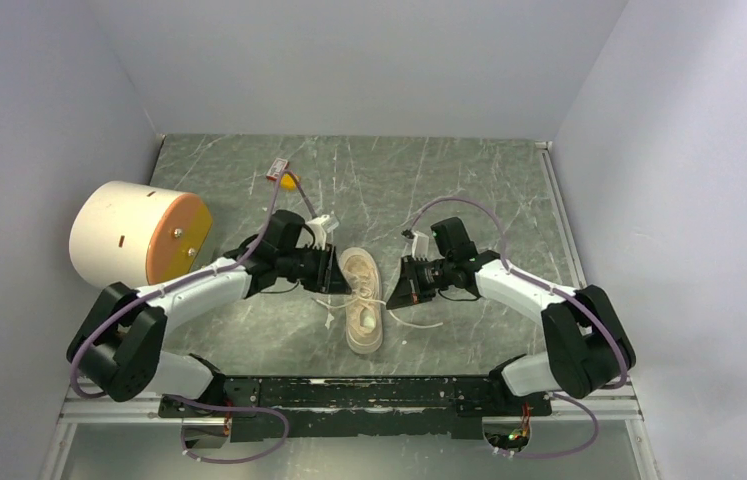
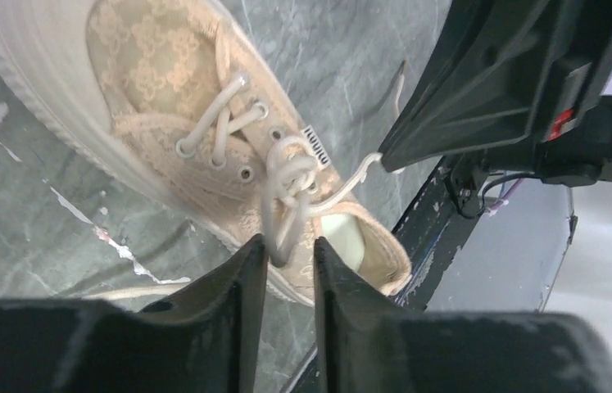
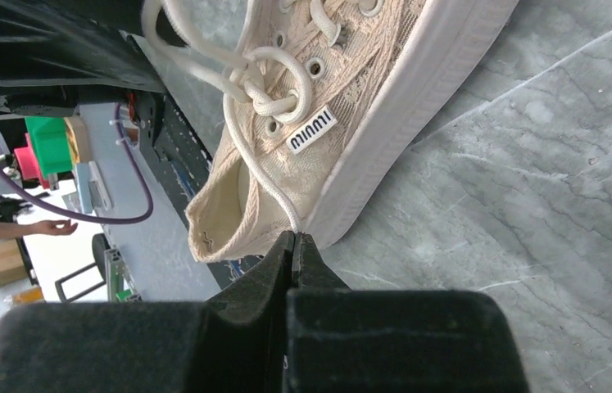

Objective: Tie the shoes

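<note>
Grey-green marbled stone is forming the table (image 1: 509, 190), and at its far left a large cream cylinder (image 1: 134, 235) with an orange end face is lying on its side. The left arm (image 1: 199, 285) and right arm (image 1: 529, 290) are reaching inward toward the middle, where the cream lace-fabric sneaker (image 1: 362, 300) is resting on its pale sole between the two grippers, toe pointing away from the bases. The left gripper (image 2: 290, 246) is hanging just beside the shoe's collar with its fingers a narrow gap apart; a loop of the white laces (image 2: 286, 176) is reaching in between the tips, though I cannot tell whether it is pinched. The right gripper (image 3: 294, 237) is pressing its fingers together on one strand running taut from the half-made knot. A small white label (image 3: 313, 129) is showing by the top eyelets.
</note>
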Robot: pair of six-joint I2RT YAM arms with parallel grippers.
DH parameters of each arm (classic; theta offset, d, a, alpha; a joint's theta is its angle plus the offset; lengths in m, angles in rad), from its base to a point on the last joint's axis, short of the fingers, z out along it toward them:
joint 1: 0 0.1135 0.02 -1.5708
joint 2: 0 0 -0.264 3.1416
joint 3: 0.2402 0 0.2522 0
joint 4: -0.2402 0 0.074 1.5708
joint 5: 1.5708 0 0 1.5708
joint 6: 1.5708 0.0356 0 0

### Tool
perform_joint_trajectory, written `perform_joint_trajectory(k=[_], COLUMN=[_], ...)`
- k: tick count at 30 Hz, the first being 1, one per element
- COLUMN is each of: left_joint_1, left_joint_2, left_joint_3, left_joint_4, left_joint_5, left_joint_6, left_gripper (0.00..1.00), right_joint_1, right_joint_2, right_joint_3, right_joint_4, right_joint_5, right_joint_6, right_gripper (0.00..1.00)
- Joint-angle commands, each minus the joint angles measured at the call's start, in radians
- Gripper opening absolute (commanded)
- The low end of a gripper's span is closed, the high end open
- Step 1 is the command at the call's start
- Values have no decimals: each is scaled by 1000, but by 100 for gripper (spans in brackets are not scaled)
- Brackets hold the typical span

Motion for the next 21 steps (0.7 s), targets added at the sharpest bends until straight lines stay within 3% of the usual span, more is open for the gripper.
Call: perform_joint_trajectory(k=[1,6,9,14,18,21], left_joint_1=[-5,-6,-11,-26,-52,-65], left_joint_2=[-27,55,125,230,264,305], left_joint_3=[132,272,331,393,393,411], left_joint_4=[-216,-305,-310,-321,-309,-350], left_joint_5=[-57,-33,-13,8,14,-8], left_joint_6=[169,261,292,308,320,333], left_gripper=[38,52,66,73,71,57], right_joint_1=[4,10,15,18,19,19], right_joint_2=[18,21,24,23,17,13], right_joint_3=[11,3,5,10,9,9], right_joint_4=[3,10,9,6,6,5], right_joint_5=[-40,-51,-54,-56,-56,-53], right_joint_6=[-20,-25,-29,-35,-36,-37], right_gripper=[0,0,0,0,0,0])
